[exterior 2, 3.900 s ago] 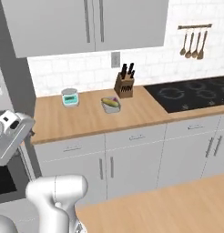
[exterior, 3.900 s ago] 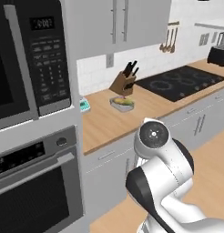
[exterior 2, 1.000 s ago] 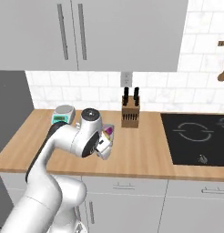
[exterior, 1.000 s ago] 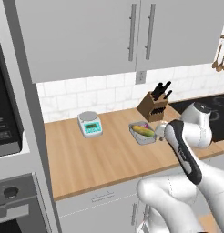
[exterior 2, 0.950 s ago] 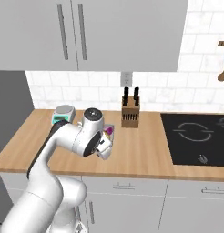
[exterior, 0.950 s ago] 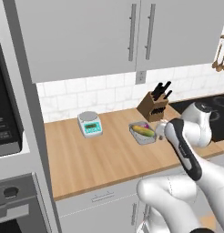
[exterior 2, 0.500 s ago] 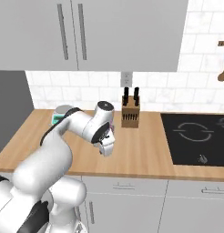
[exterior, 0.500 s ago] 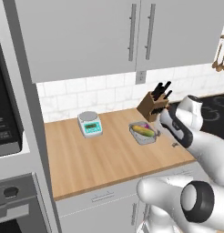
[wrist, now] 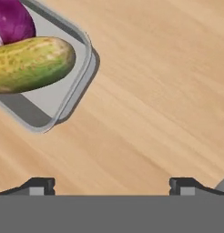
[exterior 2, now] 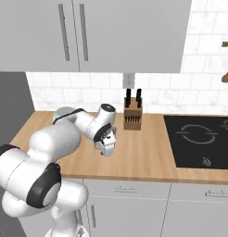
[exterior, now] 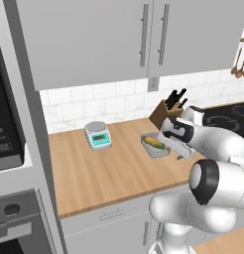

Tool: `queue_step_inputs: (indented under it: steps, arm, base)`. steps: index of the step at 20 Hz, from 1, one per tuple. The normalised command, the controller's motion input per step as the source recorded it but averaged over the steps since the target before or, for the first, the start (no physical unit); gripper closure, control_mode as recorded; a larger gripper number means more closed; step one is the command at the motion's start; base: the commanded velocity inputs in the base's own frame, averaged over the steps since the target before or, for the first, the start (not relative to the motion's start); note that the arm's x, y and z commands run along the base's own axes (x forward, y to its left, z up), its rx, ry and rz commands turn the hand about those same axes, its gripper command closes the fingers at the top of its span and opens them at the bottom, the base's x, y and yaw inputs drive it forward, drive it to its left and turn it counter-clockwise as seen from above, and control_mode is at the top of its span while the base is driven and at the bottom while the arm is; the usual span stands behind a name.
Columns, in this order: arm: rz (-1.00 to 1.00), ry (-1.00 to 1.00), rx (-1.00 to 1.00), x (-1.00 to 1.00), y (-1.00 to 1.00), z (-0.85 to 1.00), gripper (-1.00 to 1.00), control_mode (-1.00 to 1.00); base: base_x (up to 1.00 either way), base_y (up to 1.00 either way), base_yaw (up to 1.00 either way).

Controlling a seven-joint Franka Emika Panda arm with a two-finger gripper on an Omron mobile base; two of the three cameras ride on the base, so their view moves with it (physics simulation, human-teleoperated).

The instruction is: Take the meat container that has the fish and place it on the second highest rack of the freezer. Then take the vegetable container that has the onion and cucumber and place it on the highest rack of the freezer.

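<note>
The robot's two-finger gripper [wrist: 112,184] is spread wide open over bare light-wood countertop [wrist: 168,91], holding nothing. Up at 10 o'clock in the hand view sits the shallow grey metal tray [wrist: 73,86] with the long yellow-green cucumber [wrist: 27,63] and purple onion [wrist: 11,20], its rounded corner nearest the fingertips. Plenty of free wood from 12 round to 3 o'clock.

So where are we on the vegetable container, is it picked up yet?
Not yet. The shallow grey metal tray with the yellow-green cucumber and purple onion sits on the wooden counter, untouched. The gripper is open and empty, beside the tray's edge. Grasping the tray and carrying it to the freezer's top rack remain. These views don't show the fish container.
</note>
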Motion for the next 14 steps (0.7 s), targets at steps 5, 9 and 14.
queue_step_inputs:
  steps: [5, 9, 14]
  arm:
    - [0.0, 0.03, 0.04, 0.55, 0.04, -0.16, -1.0, -1.0]
    - [0.0, 0.06, 0.04, 0.42, 0.0, -0.21, -1.0, -1.0]
    - [0.0, 0.1, 0.01, 0.42, 0.06, -0.35, -1.0, -1.0]
  base:
    - [0.0, 0.0, 0.0]
    - [0.0, 0.0, 0.0]
    - [0.0, 0.0, 0.0]
